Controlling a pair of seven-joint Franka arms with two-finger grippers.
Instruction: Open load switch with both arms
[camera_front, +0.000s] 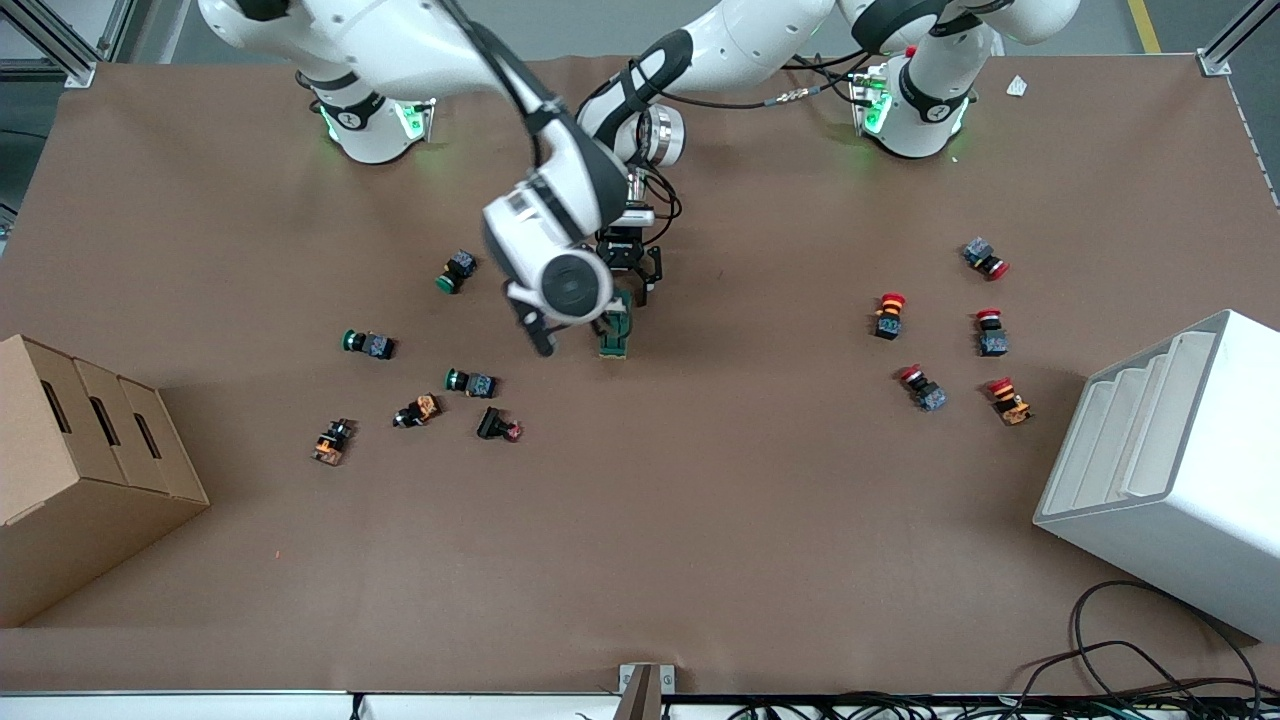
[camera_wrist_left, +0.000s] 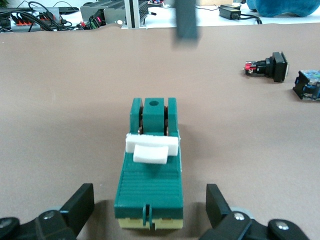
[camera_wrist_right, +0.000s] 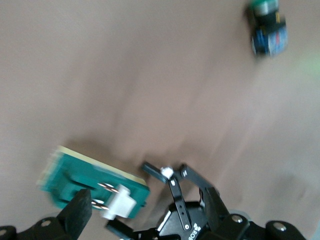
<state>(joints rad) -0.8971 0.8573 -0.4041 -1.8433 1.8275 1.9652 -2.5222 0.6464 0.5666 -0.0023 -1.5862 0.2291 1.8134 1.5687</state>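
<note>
Surface: brown table (camera_front: 700, 520), push-buttons scattered.
Load switch (camera_wrist_left: 150, 175): on the table, between left gripper's (camera_wrist_left: 150, 210) spread fingers, untouched.
Right gripper (camera_wrist_right: 82, 212): over the switch, open.

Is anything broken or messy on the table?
Nothing looks broken or spilled. The load switch lies flat on the table, whole, between the fingers of the open left claw. The right claw hangs just beside it. The push-buttons lie tipped on their sides, scattered in two loose groups.

The load switch (camera_front: 615, 333), a dark-green rectangular block with cream base and white toggle piece (camera_wrist_left: 151, 149), lies flat on the table, just above frame center.
</note>
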